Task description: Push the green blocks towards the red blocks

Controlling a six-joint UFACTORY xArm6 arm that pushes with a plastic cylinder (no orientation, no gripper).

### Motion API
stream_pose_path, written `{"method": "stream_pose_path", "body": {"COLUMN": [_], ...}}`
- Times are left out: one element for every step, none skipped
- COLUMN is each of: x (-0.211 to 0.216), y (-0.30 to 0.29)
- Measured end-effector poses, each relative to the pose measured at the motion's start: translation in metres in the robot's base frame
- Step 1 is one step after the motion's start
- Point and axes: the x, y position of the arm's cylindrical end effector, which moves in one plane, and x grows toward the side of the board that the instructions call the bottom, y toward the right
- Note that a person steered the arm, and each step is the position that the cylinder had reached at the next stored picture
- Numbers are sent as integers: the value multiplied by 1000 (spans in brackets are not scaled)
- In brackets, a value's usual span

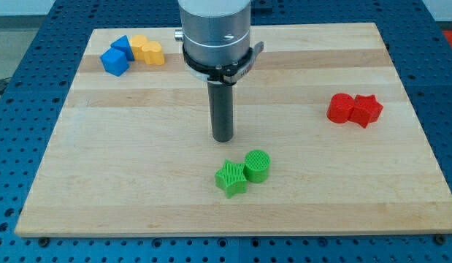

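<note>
Arm (215, 29) cut off at top

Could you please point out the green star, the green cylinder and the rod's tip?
green star (231, 178), camera view, its top face.
green cylinder (258, 160), camera view, its round top.
my tip (223, 138), camera view, the rod's bottom end.

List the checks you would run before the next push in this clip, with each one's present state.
1. My tip in view and apart from every block: ok; it stands toward the view's top from the green pair.
2. Green star and green cylinder together: ok, they appear to touch.
3. Tip on the side of the greens away from the reds: not ok; it needs to be at their left in the view.
4. Path toward the red blocks free of other blocks: ok.
5. Blue blocks and yellow blocks out of the way: ok, at the view's top left.
6. Tip touching the board: cannot tell.
</note>
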Motion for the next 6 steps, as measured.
{"method": "stream_pose_path", "body": {"x": [45,135,139,114,111,102], "y": [-73,-113,-90,-35,-29,-19]}}
